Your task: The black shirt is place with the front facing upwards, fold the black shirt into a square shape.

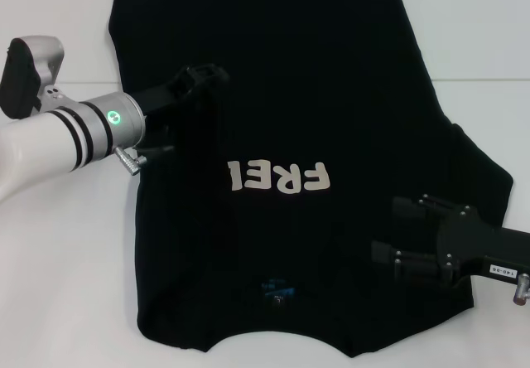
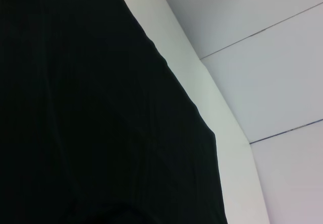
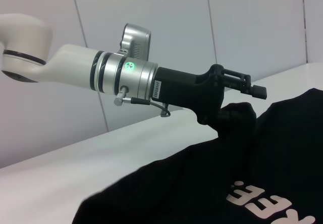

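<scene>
The black shirt (image 1: 331, 94) lies spread on the white table (image 1: 50, 285), front up, its cream lettering (image 1: 280, 177) in the middle and a small blue neck label (image 1: 277, 288) near the front edge. My left gripper (image 1: 207, 76) is over the shirt's far left part. In the right wrist view this left gripper (image 3: 246, 102) is partly open above the shirt (image 3: 202, 183). The left wrist view is mostly filled by the shirt (image 2: 75, 108). My right gripper (image 1: 396, 229) hovers open over the shirt's near right part, with nothing between its fingers.
Bare white table surrounds the shirt on the left and right (image 1: 497, 119). The table's far edge meets a pale panelled wall (image 3: 176, 27). The shirt's right sleeve (image 1: 484, 177) spreads out toward the right.
</scene>
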Robot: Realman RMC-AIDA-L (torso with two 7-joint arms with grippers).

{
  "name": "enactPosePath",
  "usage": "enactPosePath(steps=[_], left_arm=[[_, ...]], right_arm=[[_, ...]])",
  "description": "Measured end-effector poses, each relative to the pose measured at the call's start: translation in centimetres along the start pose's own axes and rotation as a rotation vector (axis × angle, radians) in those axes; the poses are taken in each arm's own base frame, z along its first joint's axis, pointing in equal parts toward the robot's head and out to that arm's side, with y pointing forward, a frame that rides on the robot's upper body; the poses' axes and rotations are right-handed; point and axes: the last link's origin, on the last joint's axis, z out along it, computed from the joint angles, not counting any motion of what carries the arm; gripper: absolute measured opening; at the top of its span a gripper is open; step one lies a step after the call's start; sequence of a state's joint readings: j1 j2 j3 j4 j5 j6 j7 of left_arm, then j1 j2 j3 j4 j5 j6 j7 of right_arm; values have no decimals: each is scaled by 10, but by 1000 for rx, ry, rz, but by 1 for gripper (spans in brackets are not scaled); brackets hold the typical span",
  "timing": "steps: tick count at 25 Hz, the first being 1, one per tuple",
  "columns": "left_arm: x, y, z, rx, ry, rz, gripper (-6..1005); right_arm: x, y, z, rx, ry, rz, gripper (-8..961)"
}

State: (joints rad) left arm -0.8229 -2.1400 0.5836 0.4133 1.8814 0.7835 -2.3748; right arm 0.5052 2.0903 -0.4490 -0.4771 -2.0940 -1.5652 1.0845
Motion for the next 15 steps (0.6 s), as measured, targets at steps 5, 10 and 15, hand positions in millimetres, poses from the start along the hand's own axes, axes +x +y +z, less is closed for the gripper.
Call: enactPosePath(steps=[5,10,15], left_arm=[[5,-8,-5,18,21,-2,551],[5,-12,-9,11,28,-32,551],[2,-15,-12,3,17,-47,552]], right_arm=[[0,0,0,-1,0,0,911],[-1,0,1,-4,-1,-3,912],[-1,0,1,-4,-2,-3,911]])
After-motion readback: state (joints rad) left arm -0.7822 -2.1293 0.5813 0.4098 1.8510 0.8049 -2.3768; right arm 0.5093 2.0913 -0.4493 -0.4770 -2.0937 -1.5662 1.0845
